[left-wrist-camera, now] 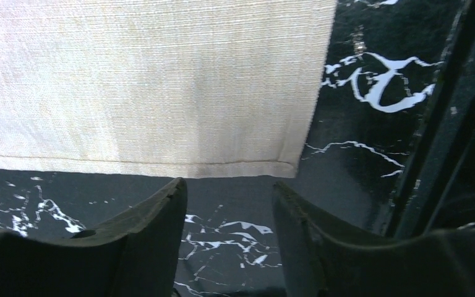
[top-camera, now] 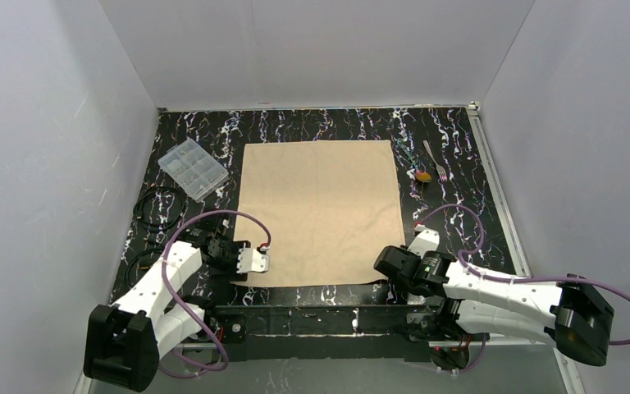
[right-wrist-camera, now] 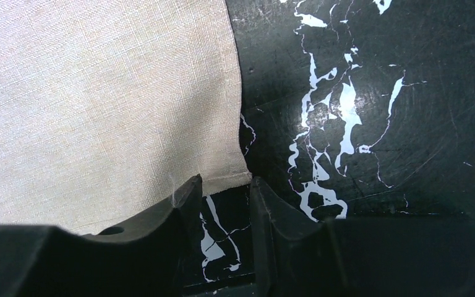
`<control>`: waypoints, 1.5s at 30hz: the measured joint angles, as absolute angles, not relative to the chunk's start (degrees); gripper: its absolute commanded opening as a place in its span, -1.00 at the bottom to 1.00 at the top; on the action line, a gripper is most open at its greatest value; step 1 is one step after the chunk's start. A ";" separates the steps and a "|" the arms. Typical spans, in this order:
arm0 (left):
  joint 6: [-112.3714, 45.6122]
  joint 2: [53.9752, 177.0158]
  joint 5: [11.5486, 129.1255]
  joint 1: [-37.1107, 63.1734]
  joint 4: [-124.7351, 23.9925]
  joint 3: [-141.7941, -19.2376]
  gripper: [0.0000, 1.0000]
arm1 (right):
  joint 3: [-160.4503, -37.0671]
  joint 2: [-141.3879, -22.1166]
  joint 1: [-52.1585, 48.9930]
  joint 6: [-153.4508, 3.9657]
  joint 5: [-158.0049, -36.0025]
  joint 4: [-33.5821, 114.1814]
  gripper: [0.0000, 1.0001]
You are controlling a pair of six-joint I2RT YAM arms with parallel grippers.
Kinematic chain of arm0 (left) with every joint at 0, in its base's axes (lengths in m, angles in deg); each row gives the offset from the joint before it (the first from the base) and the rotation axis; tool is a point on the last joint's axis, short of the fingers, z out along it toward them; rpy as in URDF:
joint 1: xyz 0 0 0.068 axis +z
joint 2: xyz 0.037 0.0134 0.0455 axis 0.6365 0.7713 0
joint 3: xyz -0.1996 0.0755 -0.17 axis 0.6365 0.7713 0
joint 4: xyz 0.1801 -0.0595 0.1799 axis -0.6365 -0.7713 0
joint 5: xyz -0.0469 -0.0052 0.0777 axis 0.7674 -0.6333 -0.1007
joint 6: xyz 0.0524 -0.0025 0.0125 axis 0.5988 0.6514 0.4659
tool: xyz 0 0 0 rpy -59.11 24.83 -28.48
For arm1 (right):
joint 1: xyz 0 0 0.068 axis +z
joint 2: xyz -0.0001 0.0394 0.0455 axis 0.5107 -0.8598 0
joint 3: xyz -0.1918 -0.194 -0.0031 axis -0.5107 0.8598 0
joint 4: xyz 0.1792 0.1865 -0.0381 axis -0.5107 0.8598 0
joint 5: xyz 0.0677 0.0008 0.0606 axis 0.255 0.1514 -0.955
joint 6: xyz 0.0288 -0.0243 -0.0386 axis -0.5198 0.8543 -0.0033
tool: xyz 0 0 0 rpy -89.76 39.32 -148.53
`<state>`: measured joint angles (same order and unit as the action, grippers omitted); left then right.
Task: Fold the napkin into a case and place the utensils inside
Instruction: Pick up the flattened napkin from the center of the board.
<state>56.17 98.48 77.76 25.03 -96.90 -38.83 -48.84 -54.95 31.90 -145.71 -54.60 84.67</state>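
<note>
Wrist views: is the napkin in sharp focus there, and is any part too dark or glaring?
Left wrist: the napkin is sharp, weave visible, brighter in the middle; the near fingers are dark and soft. Right wrist: napkin sharp too; white veins on the table shine brightly.

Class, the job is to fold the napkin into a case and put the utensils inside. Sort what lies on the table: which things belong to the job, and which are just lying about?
Belong to the job:
napkin
fork
spoon

Just lying about:
clear box
black cables
</note>
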 measured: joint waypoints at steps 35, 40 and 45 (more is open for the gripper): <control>65.64 96.64 79.09 21.66 -97.25 -35.13 -1.00 | -54.43 -55.74 31.88 -143.10 -53.33 85.64 -0.64; 63.02 98.06 79.18 21.66 -96.24 -36.31 -1.00 | -55.20 -55.74 30.92 -142.47 -52.98 86.55 -0.10; 61.03 99.27 79.42 21.66 -96.18 -37.67 -1.00 | -56.07 -55.76 30.00 -142.82 -53.13 88.74 0.18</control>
<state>61.03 99.27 79.42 21.66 -96.18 -37.67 -56.07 -55.76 30.00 -142.82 -53.13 88.74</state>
